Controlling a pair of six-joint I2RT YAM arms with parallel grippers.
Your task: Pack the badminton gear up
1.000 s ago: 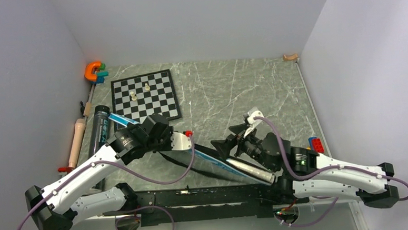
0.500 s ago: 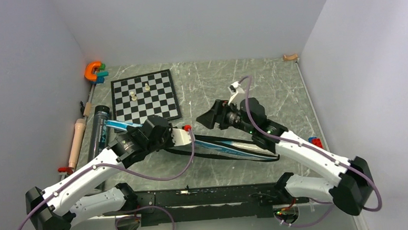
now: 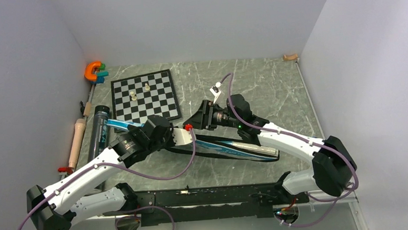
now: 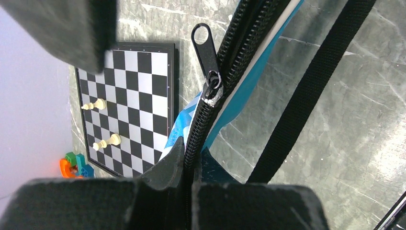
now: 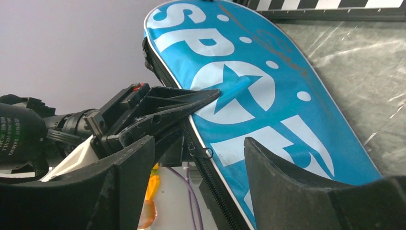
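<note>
The blue SPORT racket bag [image 3: 230,147] is being held up on its edge over the grey marbled table [image 3: 274,90], near the middle of it and between the two arms, with its lettering being shown facing sideways in the right wrist view [image 5: 249,96]. Its zippered edge is being pinched by the left gripper [image 3: 188,138], whose fingers are being pressed together on the black zip seam [image 4: 188,191] just below the zipper pull [image 4: 205,48]. A black strap [image 4: 306,96] is being trailed across the table beside the bag. The right gripper [image 3: 198,120] is being held just beside the left one, its fingers spread apart and nothing being gripped between them, with the pull [image 5: 203,152] lying in the gap. A long black tube [image 3: 98,132] is lying near the left wall. Behind the bag a chessboard [image 3: 145,96] is being occupied by small pale pieces [image 3: 139,91], and an orange clamp [image 3: 93,71] is sitting in the far left corner.
</note>
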